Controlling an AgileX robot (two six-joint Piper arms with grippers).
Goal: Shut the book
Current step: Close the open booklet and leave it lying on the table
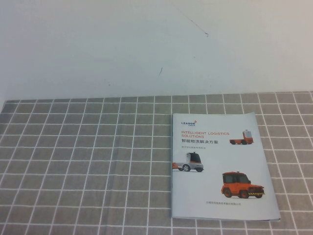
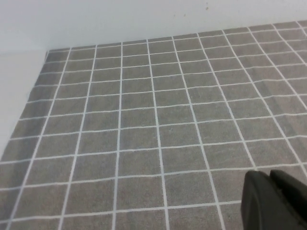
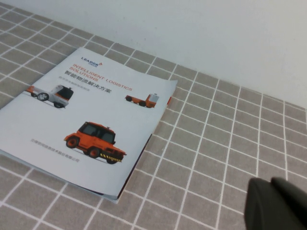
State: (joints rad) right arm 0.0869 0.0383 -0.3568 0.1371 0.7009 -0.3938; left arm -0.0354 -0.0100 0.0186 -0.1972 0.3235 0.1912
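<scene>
Behind everything, a plain white surface (image 1: 146,44) fills the far half of the high view, marked only by a few small dark specks. Nearer the robot lies a grey cloth (image 1: 88,161) crossed by thin white lines into squares; it covers the near half of the scene from side to side. On the right part of this cloth rests the book (image 1: 220,166), closed and flat with its front cover up, the spine toward the robot's left and its near edge close to the lower border of the high view. The right wrist view shows the same book lying level on the cloth, its page edges stacked evenly at the near corner. The left gripper (image 2: 276,201) appears as a dark shape at the lower corner of its own wrist view, above bare cloth; whether it is apart or together I cannot tell. The right gripper (image 3: 278,203) is a like dark shape above the cloth beside the book and apart from it, and its state cannot be told either. The pale cover bears a red heading, "INTELLIGENT LOGISTICS SOLUTIONS", and three small vehicles, the largest of them orange (image 1: 242,184).
</scene>
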